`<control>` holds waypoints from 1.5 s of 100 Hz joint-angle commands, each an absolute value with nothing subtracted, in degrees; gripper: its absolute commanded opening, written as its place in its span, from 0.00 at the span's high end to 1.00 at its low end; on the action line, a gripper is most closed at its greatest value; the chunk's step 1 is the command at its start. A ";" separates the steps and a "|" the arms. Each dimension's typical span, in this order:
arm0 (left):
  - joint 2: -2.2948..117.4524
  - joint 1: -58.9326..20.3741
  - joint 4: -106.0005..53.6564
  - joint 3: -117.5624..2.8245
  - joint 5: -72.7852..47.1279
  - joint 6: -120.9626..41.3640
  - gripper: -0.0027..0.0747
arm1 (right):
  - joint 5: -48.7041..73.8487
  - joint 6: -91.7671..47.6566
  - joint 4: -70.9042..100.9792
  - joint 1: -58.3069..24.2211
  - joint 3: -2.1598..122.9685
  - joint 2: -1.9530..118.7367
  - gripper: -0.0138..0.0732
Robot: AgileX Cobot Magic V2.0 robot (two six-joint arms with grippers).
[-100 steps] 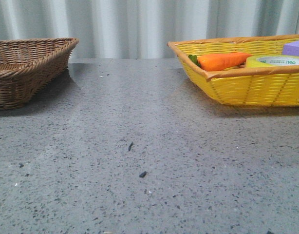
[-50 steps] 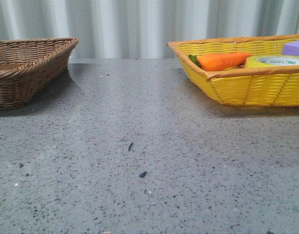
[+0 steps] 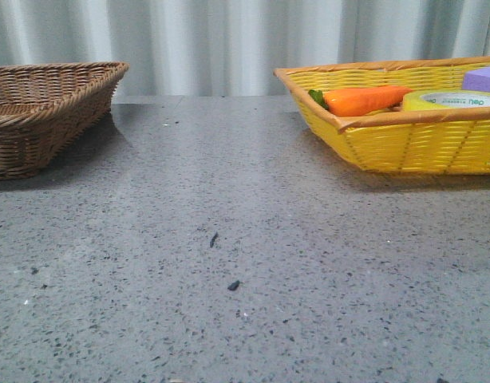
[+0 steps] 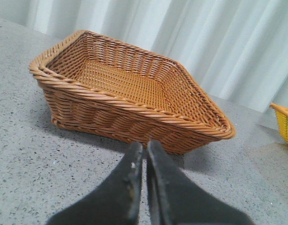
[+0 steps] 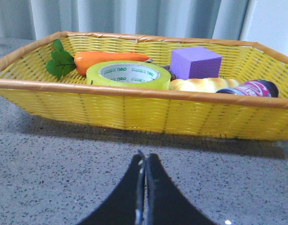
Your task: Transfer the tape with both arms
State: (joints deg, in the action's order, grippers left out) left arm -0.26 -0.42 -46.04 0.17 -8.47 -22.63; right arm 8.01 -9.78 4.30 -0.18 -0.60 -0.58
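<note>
Since the tape (image 5: 128,75) lies flat in the yellow basket (image 5: 134,112) beside the carrot (image 5: 109,58), nothing is done yet: my right claw (image 5: 144,187) and left claw (image 4: 145,183) are both pressed together, and the brown basket (image 4: 125,117) awaits.

A staged robot test bench is showing here, not a lived-in room: a pale pleated curtain (image 3: 229,40) is closing off the background, a speckled grey tabletop (image 3: 229,239) is carrying only a brown wicker basket (image 3: 45,112) and a yellow wicker basket (image 3: 405,144) holding assorted props.
</note>
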 commanded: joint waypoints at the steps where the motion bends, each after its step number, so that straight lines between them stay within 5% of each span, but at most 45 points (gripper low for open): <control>1: -1.91 -0.33 -45.31 0.67 -5.18 -22.24 0.99 | 2.99 -9.77 4.49 0.00 -1.89 -1.67 0.91; 74: -1.91 -0.33 -49.19 0.67 -6.07 -22.24 0.99 | 2.12 -9.77 8.16 0.00 -1.89 -1.67 0.91; 107: -1.91 -0.33 -70.79 0.31 -3.72 -22.24 0.99 | -7.42 -9.77 47.25 -0.05 -1.12 -1.67 0.91; 140: 7.39 -0.33 -46.97 -16.71 -19.37 -22.24 0.99 | 14.62 -15.73 36.35 -0.05 16.38 4.54 0.91; 150: 14.99 -0.33 -42.67 -23.51 -24.45 -22.24 0.88 | 20.99 -15.73 32.65 -0.05 22.64 11.92 0.82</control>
